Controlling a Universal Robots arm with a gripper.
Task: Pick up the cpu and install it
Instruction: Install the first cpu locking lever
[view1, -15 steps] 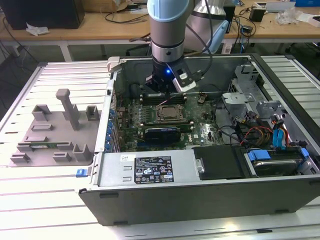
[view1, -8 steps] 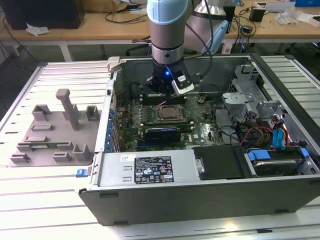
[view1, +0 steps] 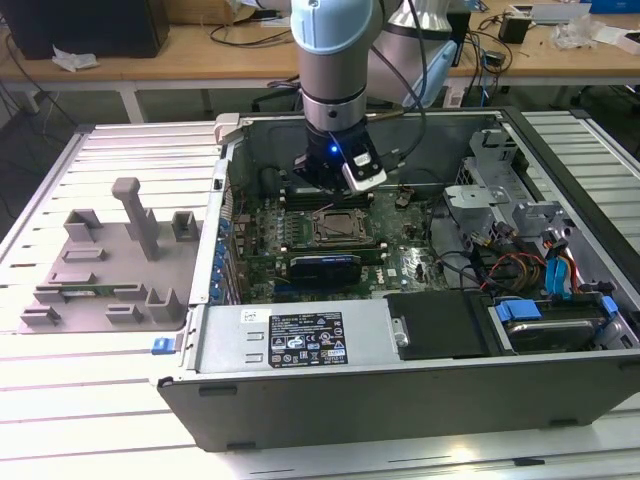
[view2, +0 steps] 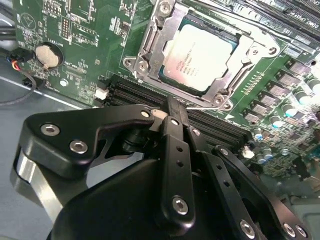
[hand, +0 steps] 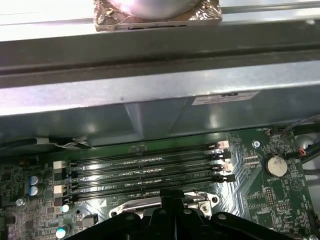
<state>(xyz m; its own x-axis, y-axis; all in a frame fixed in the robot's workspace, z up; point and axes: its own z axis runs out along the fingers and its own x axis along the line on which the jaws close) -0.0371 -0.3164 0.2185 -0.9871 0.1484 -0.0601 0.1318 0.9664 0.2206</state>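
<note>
- the computer case (view1: 300, 345) lies open on the slatted table (view1: 60, 420), with the arm (view1: 338, 60) reaching down into it from above.
- the motherboard (view2: 75, 55) fills the case floor. ram slots (hand: 145, 170) run beside the socket; in the exterior view a long black card (view1: 325, 266) lies just in front of it.
- the socket frame (view2: 150, 55) is the working spot. the cpu (view2: 202, 55) already lies flat inside it, silver top up, apparently seated.
- the gripper (view2: 172, 107) hovers just beside the socket, over the ram slots. its fingers look pressed together and hold nothing.
- judgement: any motion here should be straight and vertical, so nothing brushes the chip or drags across the slots.
- a coin cell (view2: 45, 54) sits well apart from the socket.
</note>
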